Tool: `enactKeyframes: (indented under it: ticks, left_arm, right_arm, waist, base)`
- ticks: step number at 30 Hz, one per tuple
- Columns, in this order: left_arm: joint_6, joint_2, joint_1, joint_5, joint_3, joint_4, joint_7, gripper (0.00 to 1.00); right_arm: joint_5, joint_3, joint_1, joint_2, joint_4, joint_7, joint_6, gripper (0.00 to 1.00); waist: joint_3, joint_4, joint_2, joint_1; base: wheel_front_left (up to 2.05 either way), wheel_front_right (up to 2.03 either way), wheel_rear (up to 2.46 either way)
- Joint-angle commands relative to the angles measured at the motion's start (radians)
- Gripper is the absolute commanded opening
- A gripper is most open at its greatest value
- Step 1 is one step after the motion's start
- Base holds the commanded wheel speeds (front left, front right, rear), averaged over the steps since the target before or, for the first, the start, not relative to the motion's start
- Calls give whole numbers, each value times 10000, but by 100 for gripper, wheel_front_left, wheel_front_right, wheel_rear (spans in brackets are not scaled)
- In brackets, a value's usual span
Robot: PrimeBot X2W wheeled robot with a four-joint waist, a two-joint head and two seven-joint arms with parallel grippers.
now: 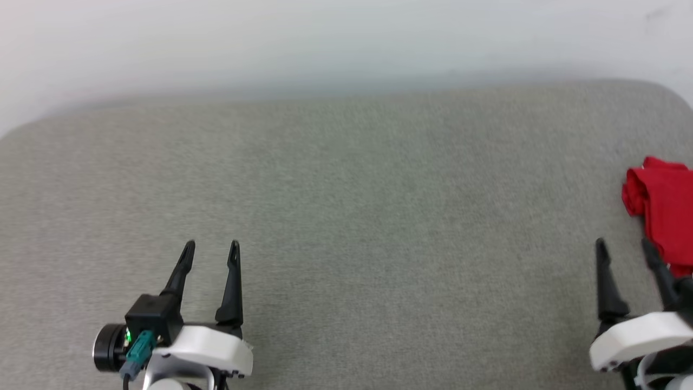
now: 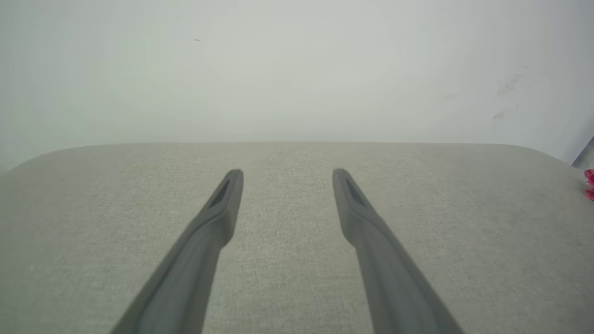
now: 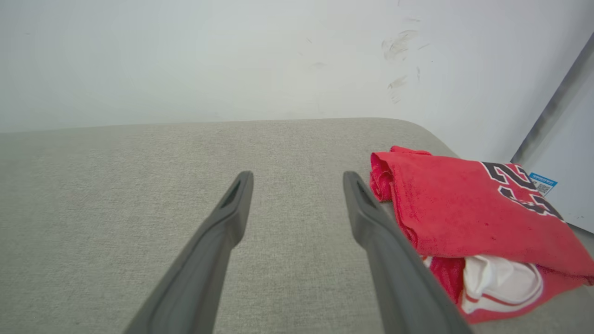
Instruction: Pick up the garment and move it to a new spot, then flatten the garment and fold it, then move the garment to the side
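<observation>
Your left gripper (image 1: 211,246) hangs over the near left part of the grey pad (image 1: 346,216), released, its two dark fingers spread wide above bare fabric. In its wrist view the fingers point toward the pad's far edge, where the pale wall (image 1: 325,43) begins. The middle of the pad shows plain grey weave from the near edge to the far one.

Further right, your right gripper (image 1: 622,244) is near the pad's right edge, also released, with its fingers wide apart and bare fabric showing between them. Its right finger is just beside the garment (image 3: 455,208). In the right wrist view that finger overlaps the shirt's left edge, but you cannot tell whether it touches the cloth.

The garment lies bunched in loose folds at the pad's right edge, close to the rounded far right corner. Its red body is on top, and part of the black, white-outlined number (image 3: 515,183) faces up on its far side. A white sleeve (image 3: 496,278) with red trim pokes out from under the near fold.
</observation>
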Motion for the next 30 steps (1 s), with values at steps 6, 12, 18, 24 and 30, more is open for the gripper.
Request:
enactKeyframes:
  ticks: [6, 12, 18, 24, 30]
  left_arm:
    - [74, 41, 696, 19, 126, 243, -66, 100]
    - [99, 205, 1228, 92, 205, 162, -77, 100]
    - [80, 384, 1575, 141, 193, 114, -80, 100]
    - [3, 443, 1725, 227, 48, 105, -81, 100]
    - [-16, 467, 1583, 213, -68, 156, -82, 100]
  right_arm:
    - [184, 772, 1163, 362, -1263, 288, -17, 100]
    - [207, 1023, 2112, 468, -2440, 636, -17, 100]
    - [371, 1050, 2887, 477, -3192, 964, -17, 100]
    - [554, 940, 3229, 481, -3517, 1026, -16, 100]
    - [559, 836, 3262, 482, -3575, 996, -16, 100]
  waist:
    - [-1077, 624, -1, 3]
    - [-1512, 831, -1, 3]
    - [-1738, 904, -1, 3]
    - [-1805, 860, -1, 3]
    - [-1783, 847, -1, 3]
  base:
    - [0, 0, 0]
    - [0, 0, 0]
    - [0, 0, 0]
    - [0, 0, 0]
    - [0, 0, 0]
